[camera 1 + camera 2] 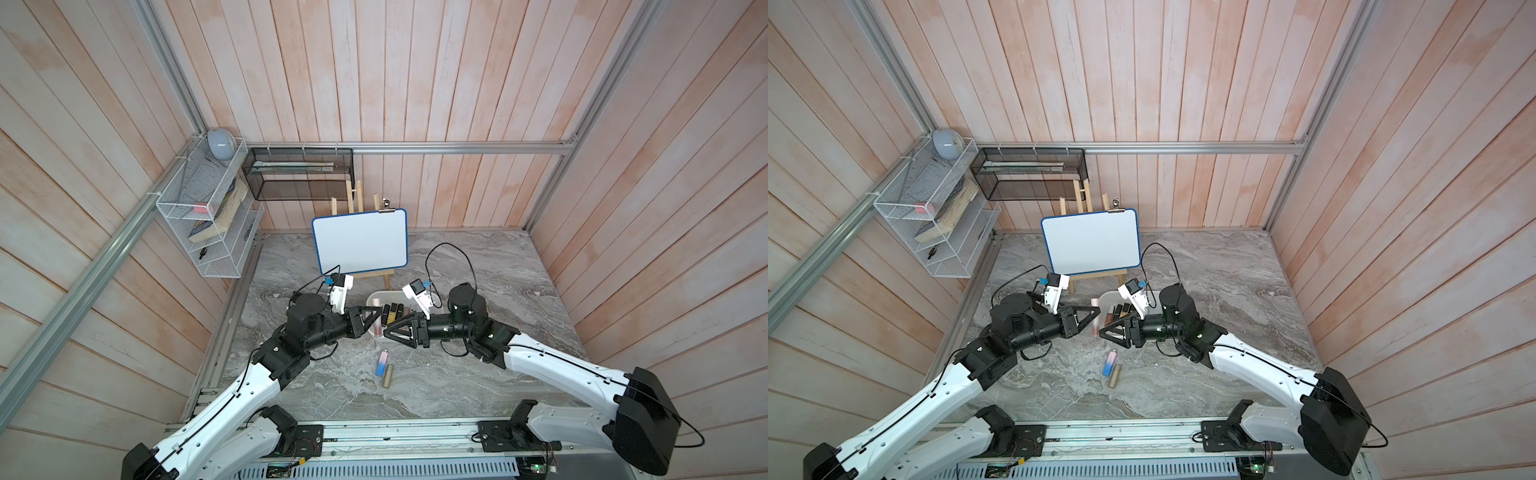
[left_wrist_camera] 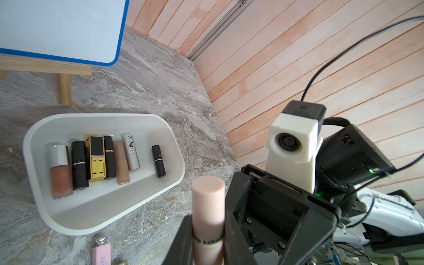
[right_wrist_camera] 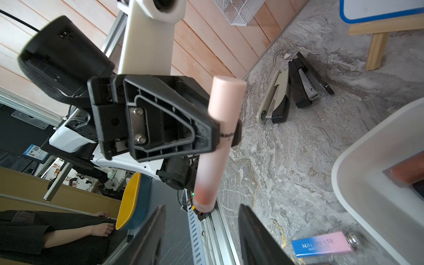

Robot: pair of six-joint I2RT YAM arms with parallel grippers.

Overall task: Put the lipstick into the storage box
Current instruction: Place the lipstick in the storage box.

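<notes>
Left gripper (image 3: 226, 137) is clamped across the middle of a pale pink lipstick (image 3: 223, 101). The tube sits crosswise to the fingers, with both ends sticking out past them and clear of the marble tabletop (image 1: 478, 374). Facing it tip to tip, the right gripper (image 3: 204, 238) has its jaws spread wider than the tube and grips nothing. The tube's reddish lower end is just ahead of those jaws, but I cannot tell whether they touch it. Just past the held tube lies the storage box (image 2: 34, 137), with its rim close beside the left gripper's tip. Seven other lipsticks (image 2: 79, 165) lie side by side in it. A pink-and-blue lipstick (image 1: 382, 362) and a gold lipstick (image 1: 388, 376) lie together on the tabletop, nearer the robot's base than both grippers.
</notes>
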